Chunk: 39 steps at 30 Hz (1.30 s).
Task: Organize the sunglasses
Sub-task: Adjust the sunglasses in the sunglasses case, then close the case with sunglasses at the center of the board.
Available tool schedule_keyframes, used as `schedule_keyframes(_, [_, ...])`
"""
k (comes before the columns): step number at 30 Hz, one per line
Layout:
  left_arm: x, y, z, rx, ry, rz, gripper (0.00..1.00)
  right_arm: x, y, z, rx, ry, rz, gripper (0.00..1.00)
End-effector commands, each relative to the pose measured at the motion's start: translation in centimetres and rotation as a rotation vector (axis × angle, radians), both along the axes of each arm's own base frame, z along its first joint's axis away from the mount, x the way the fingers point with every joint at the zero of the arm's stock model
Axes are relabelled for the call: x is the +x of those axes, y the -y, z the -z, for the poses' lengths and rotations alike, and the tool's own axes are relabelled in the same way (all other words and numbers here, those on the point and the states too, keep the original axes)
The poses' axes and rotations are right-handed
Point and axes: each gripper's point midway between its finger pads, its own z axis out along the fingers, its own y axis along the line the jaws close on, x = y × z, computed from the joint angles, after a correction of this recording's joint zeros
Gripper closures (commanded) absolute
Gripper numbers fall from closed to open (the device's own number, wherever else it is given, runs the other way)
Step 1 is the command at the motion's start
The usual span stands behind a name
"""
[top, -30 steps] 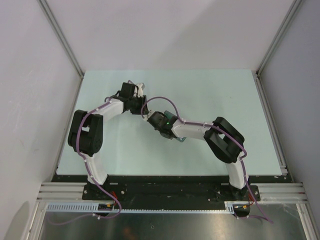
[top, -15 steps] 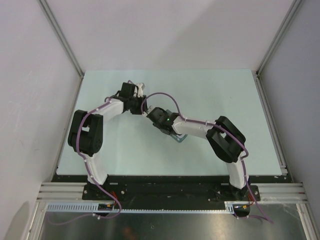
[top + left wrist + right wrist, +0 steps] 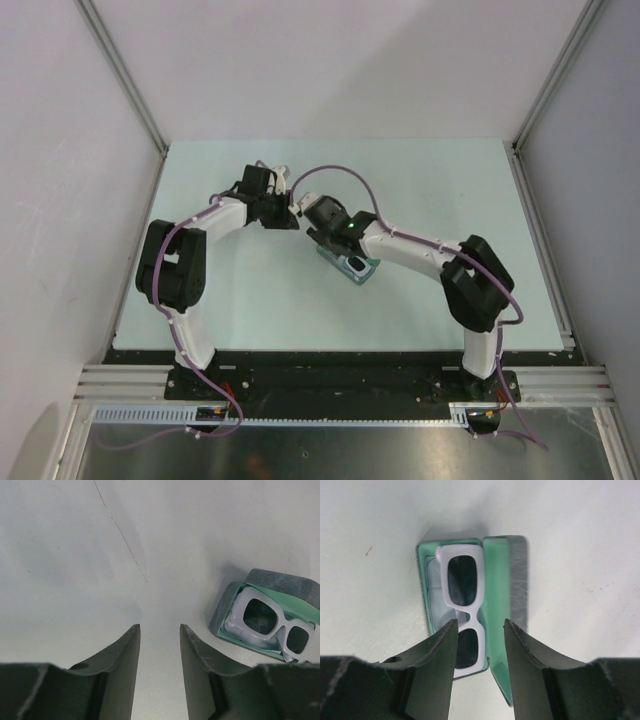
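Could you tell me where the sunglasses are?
In the right wrist view, the sunglasses lie inside the open grey case, directly beneath the right end effector.

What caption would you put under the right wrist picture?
White sunglasses lying in an open green-lined case, right tool open above.

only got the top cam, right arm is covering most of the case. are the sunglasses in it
Observer: Yes. The right wrist view shows the sunglasses lying inside the open case, lenses up.
Operator: right gripper holding them
Observer: No. The right gripper hangs open above them, not gripping.
Operator: and the left
Observer: The left gripper is open over bare table, with nothing between its fingers.
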Motion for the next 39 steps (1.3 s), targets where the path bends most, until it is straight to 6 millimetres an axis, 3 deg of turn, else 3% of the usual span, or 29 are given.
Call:
schedule_keyframes(1, [0.3,0.7,-1.3,-0.059,0.019,0.005,0.57,1.5,-0.7,-7.4,0.277,0.031,0.051,0.53])
schedule_keyframes(5, [-0.3,1.9,-2.0,-0.132,-0.012,0.014,0.52,2.5,0.9,-10.2,0.445,-0.001,0.119,0.53])
schedule_keyframes(6, [-0.6,2.3,-2.4,-0.160,-0.022,0.021,0.50,3.3,2.3,-10.2,0.484,-0.019,0.176,0.53])
schedule_keyframes(8, [-1.3,2.6,-2.2,-0.202,-0.066,-0.002,0.46,3.4,2.5,-11.1,0.579,-0.060,0.172,0.53])
schedule_keyframes(13, [-3.0,3.5,-2.0,-0.290,-0.124,-0.040,0.37,4.1,4.9,-9.9,0.682,-0.174,0.155,0.53])
schedule_keyframes(20, [-4.3,3.7,-2.0,-0.359,-0.148,-0.114,0.28,4.2,5.2,-8.5,0.877,-0.409,0.108,0.52])
schedule_keyframes(29, [-6.6,5.8,-0.2,-0.398,-0.274,-0.199,0.33,4.6,4.7,-5.0,0.909,-0.524,0.115,0.52])
schedule_keyframes(39, [-8.3,7.2,0.6,-0.472,-0.303,-0.201,0.33,4.0,4.6,-3.5,0.903,-0.576,0.126,0.52])
